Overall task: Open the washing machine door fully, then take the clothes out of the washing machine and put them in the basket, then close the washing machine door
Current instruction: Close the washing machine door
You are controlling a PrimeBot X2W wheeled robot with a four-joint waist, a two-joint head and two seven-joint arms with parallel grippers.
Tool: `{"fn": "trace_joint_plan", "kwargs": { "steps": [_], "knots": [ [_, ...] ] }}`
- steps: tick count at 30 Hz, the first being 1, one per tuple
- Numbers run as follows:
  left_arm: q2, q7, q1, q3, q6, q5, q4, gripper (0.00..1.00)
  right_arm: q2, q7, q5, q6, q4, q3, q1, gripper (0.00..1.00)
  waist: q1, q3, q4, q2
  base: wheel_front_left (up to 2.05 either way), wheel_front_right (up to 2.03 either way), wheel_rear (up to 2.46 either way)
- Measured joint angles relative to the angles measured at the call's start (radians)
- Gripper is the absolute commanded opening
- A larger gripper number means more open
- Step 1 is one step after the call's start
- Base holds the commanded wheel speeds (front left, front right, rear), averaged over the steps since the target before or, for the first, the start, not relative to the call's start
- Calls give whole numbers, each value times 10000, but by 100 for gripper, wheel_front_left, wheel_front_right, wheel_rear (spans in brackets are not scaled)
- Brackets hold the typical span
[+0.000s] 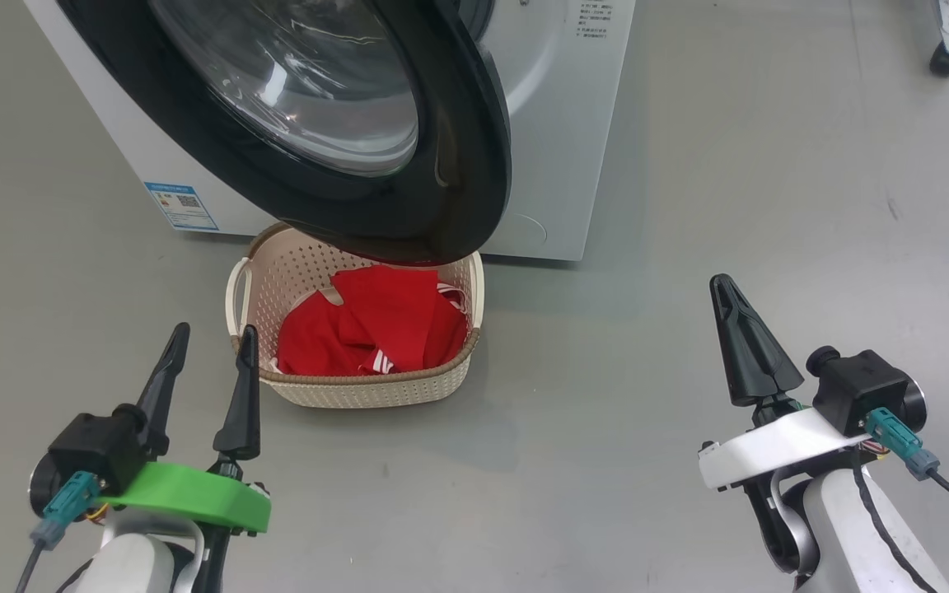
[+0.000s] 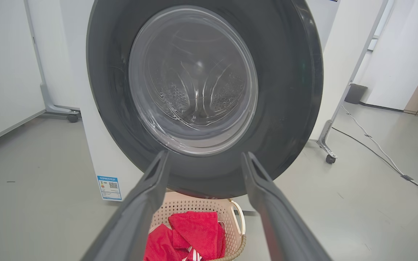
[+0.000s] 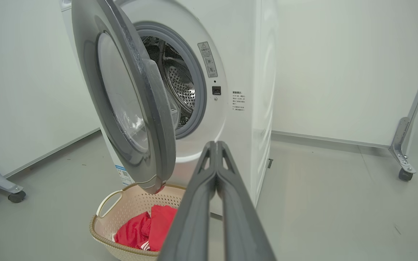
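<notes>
**Clothes in the basket, door left to shut**

The clothes (image 1: 367, 329) lie heaped in the basket (image 1: 359, 391), red folds with a bit of white stripe showing. The basket stands on the floor (image 1: 689, 206) tight against the foot of the washing machine (image 1: 557, 123), right below the opening, so a garment has only a short drop from drum to basket. What shows of the drum (image 3: 180, 83) past the door looks bare steel, though its floor is hidden from here.

The washing machine door (image 1: 318, 123) hangs swung out from the front, its lower black rim directly over the basket's far edge without appearing to touch it. That overhang matters: I judge the door can swing home above the basket.

The left gripper (image 1: 215, 331) hovers just short of the basket's near left corner, fingers spread wide and holding nothing. The right gripper (image 1: 722, 288) hangs well apart to the right over bare floor, its two fingers pressed together on nothing. To my eye that makes one blunt point, suited to nudging the door closed.
</notes>
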Motion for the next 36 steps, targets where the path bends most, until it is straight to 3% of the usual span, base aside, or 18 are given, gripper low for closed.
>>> {"fn": "trace_joint_plan", "kwargs": {
  "steps": [21, 36],
  "knots": [
    [-700, -2, -393, -151, -290, 257, -186, 100, -631, 729, -809, 173, -278, 2017, -2090, 0, 0, 1310, 969, 0, 0, 0, 0],
    [-1045, -2, -1157, -278, -464, 454, -31, 100, -1388, 1060, -771, 174, 313, 2548, -4208, 0, 0, 2598, 2011, 0, 0, 0, 0]
  ]
}}
